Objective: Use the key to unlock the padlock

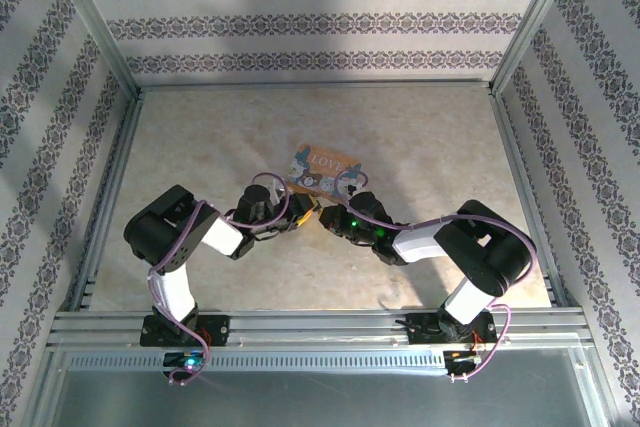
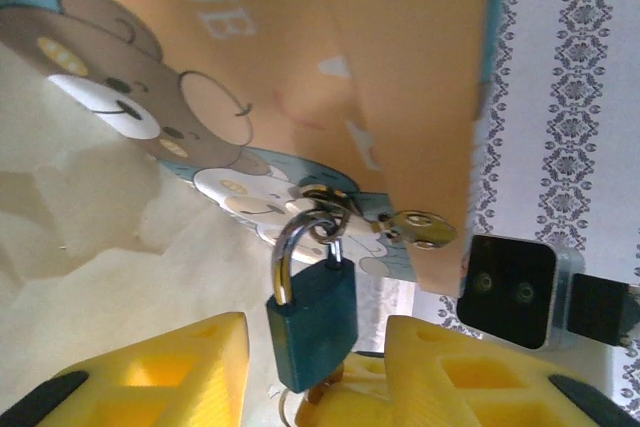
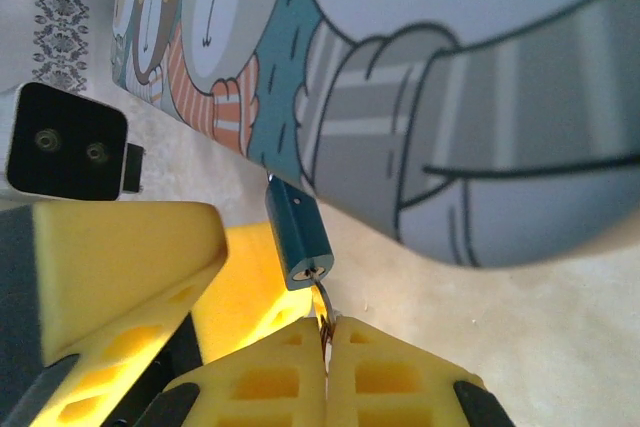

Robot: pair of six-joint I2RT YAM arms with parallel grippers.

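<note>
Up close: small teal padlock (image 2: pixel 312 322), smooth boxy body, its silver shackle hooked through the metal clasp (image 2: pixel 420 227) of an orange bear-printed box (image 2: pixel 330 67) lying on the mottled tabletop (image 1: pixel 430 147). Yellow foam-like left gripper (image 2: pixel 315 387) parted, flanking the lock body. Matching right gripper (image 3: pixel 326 362) pinched tight on the key (image 3: pixel 323 307), thin metal at the lock's underside.

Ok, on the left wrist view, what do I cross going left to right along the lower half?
Yellow finger → blue padlock → round metal snap → black two-lens camera block → patterned wall.
</note>
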